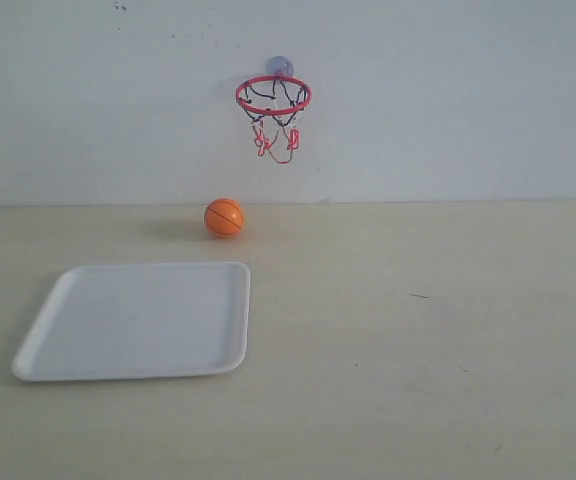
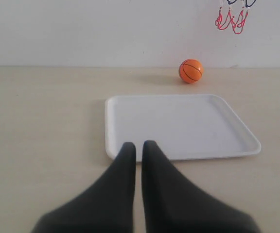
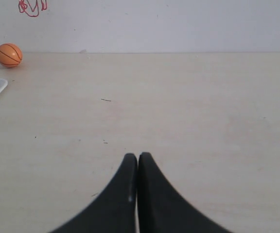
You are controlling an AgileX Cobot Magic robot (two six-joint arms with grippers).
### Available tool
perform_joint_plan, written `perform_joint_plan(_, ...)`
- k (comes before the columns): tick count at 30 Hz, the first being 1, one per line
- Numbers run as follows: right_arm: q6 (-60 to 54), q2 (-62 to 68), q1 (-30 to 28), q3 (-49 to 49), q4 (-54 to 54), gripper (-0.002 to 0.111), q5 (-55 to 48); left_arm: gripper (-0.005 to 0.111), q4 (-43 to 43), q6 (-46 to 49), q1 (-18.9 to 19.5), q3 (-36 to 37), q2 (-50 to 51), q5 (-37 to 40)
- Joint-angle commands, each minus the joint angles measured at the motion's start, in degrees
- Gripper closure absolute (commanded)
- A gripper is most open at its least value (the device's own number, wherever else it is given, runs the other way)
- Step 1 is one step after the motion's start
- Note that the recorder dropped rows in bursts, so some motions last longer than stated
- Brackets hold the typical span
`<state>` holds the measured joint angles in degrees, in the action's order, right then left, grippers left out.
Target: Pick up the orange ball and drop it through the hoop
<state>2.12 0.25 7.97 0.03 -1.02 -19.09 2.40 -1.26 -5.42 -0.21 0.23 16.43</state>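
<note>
The orange ball (image 1: pixel 223 217) sits on the tabletop (image 1: pixel 418 350) close to the wall (image 1: pixel 468 100). It is just beyond the far edge of the white tray (image 1: pixel 138 320) and below the hoop (image 1: pixel 273 97), a little to its left in the exterior view. My left claw (image 2: pixel 139 145) is pinched nearly closed, with only a sliver between the fingers, and holds nothing. My right claw (image 3: pixel 138 156) is closed tight and also empty. I judge the ball light, smooth and ready to roll at a nudge, perhaps slightly squashy. I would open wide and grip from above across its widest part, so it cannot squirt out.
</note>
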Motion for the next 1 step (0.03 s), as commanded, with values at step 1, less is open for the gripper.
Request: perform_joint_plan(1, 0.31, -0.25, 0.05, -0.03, 0.26, 0.109, 0.21, 0.103, -0.24, -0.46, 0.23, 0.21, -0.23, -0.15)
